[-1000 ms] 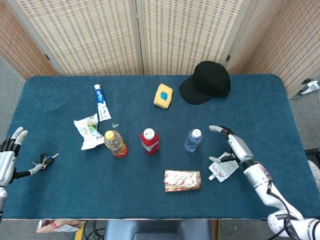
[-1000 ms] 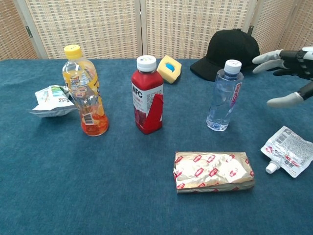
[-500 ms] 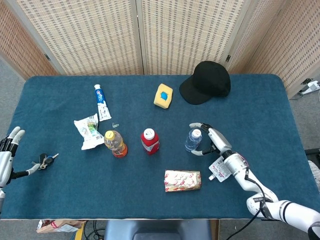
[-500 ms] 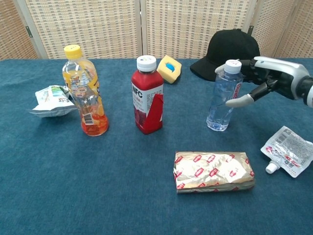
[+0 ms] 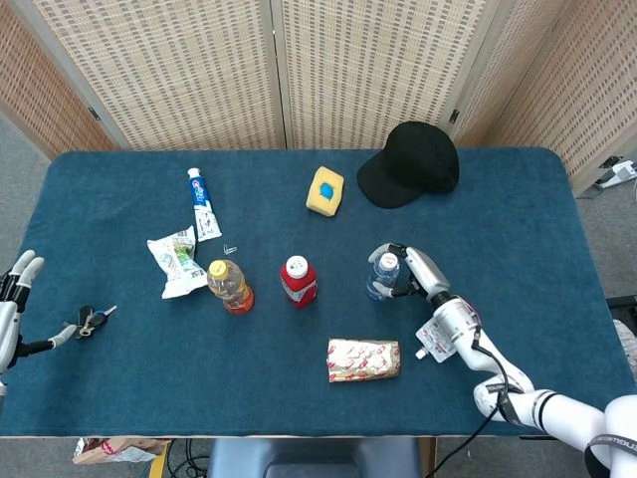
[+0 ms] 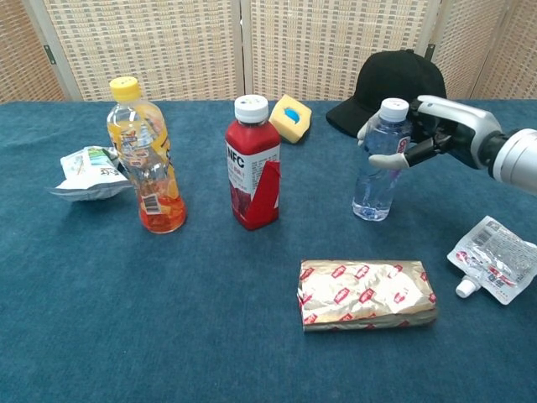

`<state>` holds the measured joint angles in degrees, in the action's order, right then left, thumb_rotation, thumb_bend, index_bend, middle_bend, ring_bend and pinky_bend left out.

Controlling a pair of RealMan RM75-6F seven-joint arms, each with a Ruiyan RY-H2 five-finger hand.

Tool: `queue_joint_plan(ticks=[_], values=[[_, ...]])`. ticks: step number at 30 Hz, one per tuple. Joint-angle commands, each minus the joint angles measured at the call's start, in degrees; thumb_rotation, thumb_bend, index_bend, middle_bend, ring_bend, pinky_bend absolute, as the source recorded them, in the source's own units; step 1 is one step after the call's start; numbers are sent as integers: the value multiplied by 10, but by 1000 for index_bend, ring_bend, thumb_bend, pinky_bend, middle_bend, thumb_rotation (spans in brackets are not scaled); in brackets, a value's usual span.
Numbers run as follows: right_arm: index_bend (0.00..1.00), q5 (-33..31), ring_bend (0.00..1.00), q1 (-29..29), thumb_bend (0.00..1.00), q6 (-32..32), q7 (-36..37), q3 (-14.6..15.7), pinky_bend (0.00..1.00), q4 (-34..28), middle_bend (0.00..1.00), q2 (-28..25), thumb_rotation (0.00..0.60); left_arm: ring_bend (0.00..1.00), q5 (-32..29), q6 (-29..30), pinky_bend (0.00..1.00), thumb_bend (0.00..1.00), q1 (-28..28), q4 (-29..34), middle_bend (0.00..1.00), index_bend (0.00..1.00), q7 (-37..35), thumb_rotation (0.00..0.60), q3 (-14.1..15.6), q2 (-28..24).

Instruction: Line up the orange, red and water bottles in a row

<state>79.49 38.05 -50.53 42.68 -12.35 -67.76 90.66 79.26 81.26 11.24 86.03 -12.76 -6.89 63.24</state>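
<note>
Fingers [image 6: 388, 159] of right hand [image 6: 436, 134] gripping upright water bottle [image 6: 375, 172], clear contents

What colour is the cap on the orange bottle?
Yellow. The orange bottle has a yellow cap, clearest in the chest view.

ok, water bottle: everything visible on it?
The water bottle is clear plastic with a white cap and a label bearing red print, and looks to have clear water in it. It stands roughly upright on the blue tablecloth, right of the red bottle, in front of the black cap. The right hand wraps its upper part, fingers on both sides.
</note>
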Motion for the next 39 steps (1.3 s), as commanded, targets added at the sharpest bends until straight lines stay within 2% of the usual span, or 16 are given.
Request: queue_joint_plan(ticks=[1,10,17,33,37,39], values=[[496,1,265,4,387,-6,3,-2,282,6,386,8,600,0,1,-1,56,126,0,-2,0,0,-1,600,-1,1],[504,-2,271,29,388,4,5,-13,287,10,393,26,600,0,-1,-6,56,125,0,-1,0,0,1,600,-4,0],[504,-2,271,42,388,15,-4,-9,287,0,393,36,600,0,-3,-7,56,126,-3,-2,0,0,0,600,-6,-2],[504,-12,272,40,387,15,-20,-4,287,-23,366,23,600,0,2,-5,56,125,-6,-5,0,0,-7,600,-7,-1],[478,-10,217,44,387,24,-18,0,287,-22,310,22,600,0,1,-4,56,126,-8,-8,0,0,-10,600,-7,-1],[412,-7,164,45,387,25,-14,2,278,-22,266,21,600,0,1,-5,56,126,-8,-10,0,0,-11,600,-8,0]])
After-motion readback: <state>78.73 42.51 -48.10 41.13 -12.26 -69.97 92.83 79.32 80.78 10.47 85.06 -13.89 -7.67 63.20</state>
